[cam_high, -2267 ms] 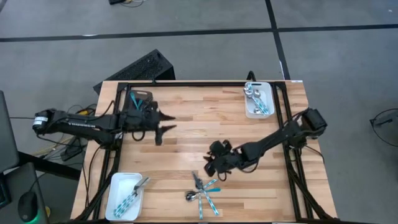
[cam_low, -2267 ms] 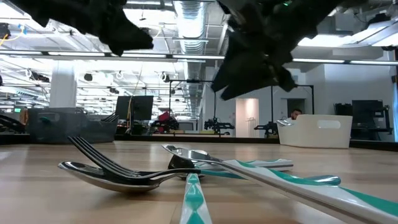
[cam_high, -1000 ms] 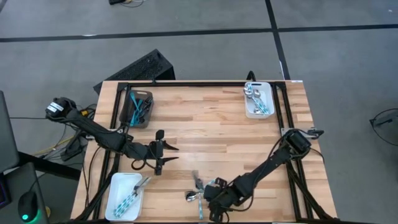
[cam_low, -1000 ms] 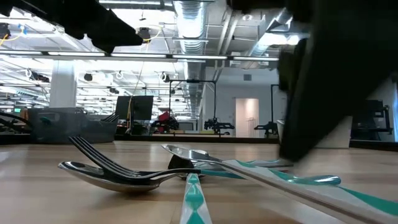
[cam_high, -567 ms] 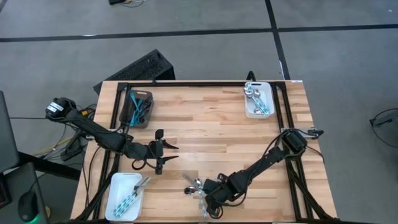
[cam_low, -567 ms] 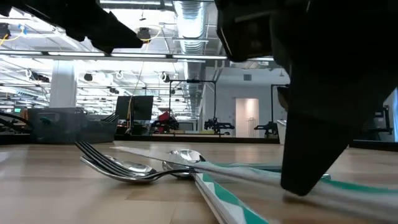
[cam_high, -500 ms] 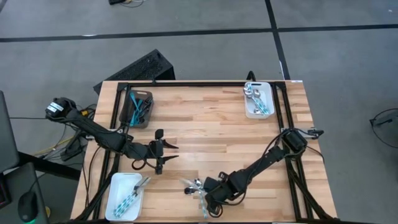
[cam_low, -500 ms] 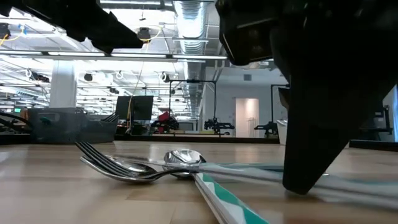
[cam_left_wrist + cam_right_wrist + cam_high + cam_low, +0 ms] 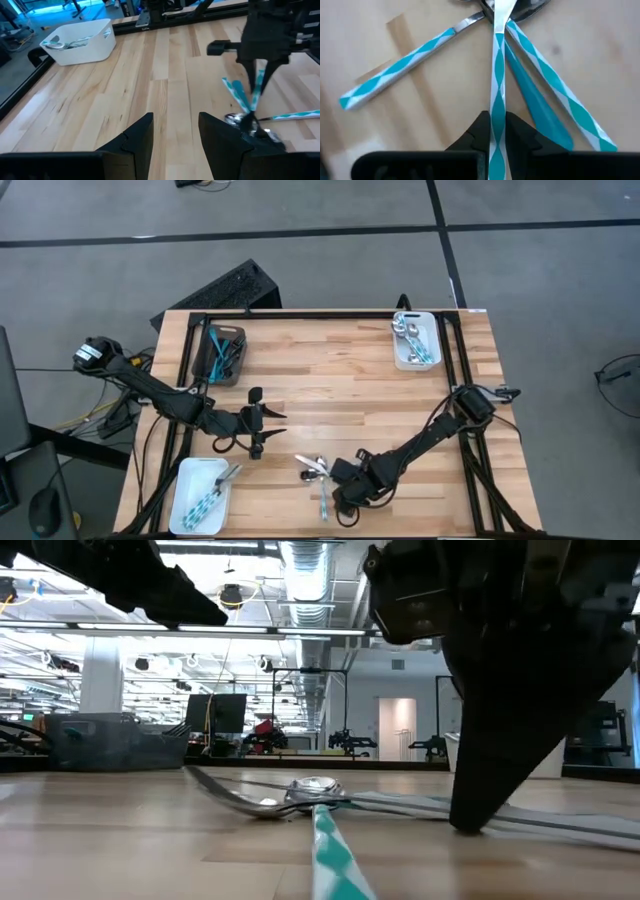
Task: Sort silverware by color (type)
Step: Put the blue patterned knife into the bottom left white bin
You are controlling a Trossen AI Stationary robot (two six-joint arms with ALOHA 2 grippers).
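The sorting is looking mostly done: pieces are already lying in the three trays at the tabletop corners, and only a small pile of silverware is remaining near the front edge. The right tool is reaching low into this pile, its fingers closing on one teal handle. The left tool is hovering open, waiting near the white tray.

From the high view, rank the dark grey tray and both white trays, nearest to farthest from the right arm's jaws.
Right gripper sits at the table's near edge.
1. White tray, near left corner.
2. Dark grey tray, far left.
3. White tray, far right corner; roughly level with the grey tray, hard to separate.
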